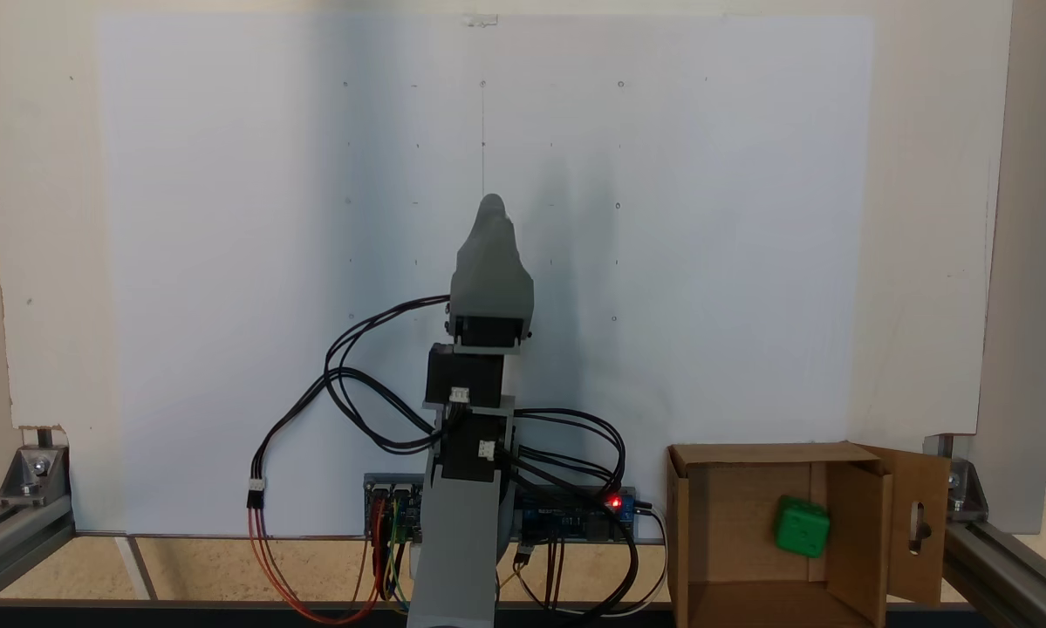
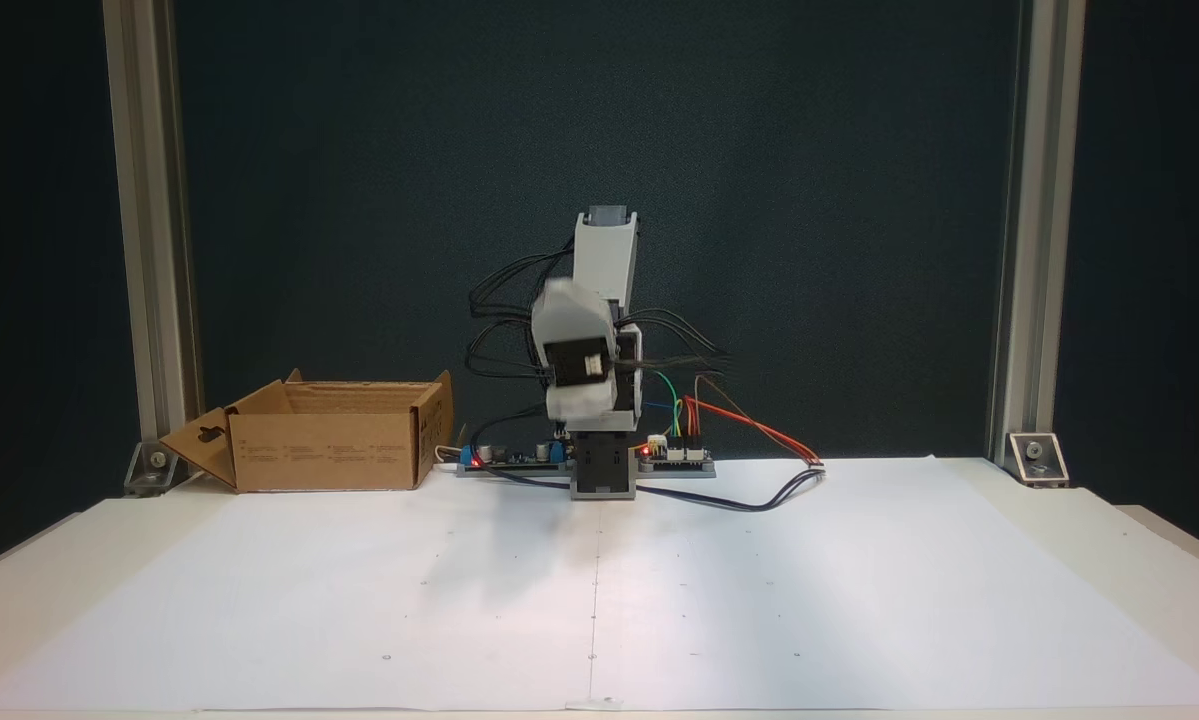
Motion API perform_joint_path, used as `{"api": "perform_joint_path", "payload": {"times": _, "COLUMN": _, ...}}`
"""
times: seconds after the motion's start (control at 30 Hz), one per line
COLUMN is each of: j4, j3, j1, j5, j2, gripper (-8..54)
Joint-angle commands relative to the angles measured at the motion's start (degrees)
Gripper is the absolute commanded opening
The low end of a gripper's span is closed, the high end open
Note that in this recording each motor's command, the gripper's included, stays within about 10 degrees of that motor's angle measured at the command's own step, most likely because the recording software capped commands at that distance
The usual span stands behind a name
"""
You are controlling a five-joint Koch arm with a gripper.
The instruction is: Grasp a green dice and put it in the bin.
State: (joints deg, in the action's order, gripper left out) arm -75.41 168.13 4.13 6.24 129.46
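The green dice point(image 1: 802, 526) lies inside the bin point(image 1: 754, 453), a brown cardboard box at the lower right of a fixed view, near the box's right inner wall. From the front, the bin point(image 2: 324, 450) stands at the left beside the arm's base, and its walls hide the dice. My gripper point(image 1: 492, 208) is far from the box, over the white sheet and pointing away from the base, tapering to a single tip. Seen from the front, the gripper point(image 2: 571, 345) is held up off the table, pointing towards the camera, and blurred. Nothing shows in it.
A white paper sheet point(image 2: 599, 580) covers the table. Circuit boards point(image 2: 674, 458) and looping cables point(image 1: 348, 384) lie around the arm's base. Aluminium frame posts point(image 2: 149, 230) stand at both sides, with brackets point(image 1: 34, 471) at the table corners. The bin's side flap point(image 1: 919, 523) with a handle slot hangs open.
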Motion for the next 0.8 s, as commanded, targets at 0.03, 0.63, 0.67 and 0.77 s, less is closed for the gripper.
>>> {"api": "perform_joint_path", "payload": {"times": 0.03, "j4": -11.8, "j3": 1.0, "j1": 0.2, "j5": -1.4, "j2": 6.5, "gripper": 43.5}}
{"api": "perform_joint_path", "payload": {"times": 0.63, "j4": -15.3, "j3": 11.2, "j1": 0.1, "j5": -1.3, "j2": 6.2, "gripper": 44.4}}
{"api": "perform_joint_path", "payload": {"times": 0.67, "j4": -15.3, "j3": 11.2, "j1": 0.2, "j5": -1.3, "j2": 6.2, "gripper": 44.4}}
{"api": "perform_joint_path", "payload": {"times": 0.77, "j4": -15.4, "j3": 11.2, "j1": 0.2, "j5": -1.4, "j2": 6.3, "gripper": 44.5}}
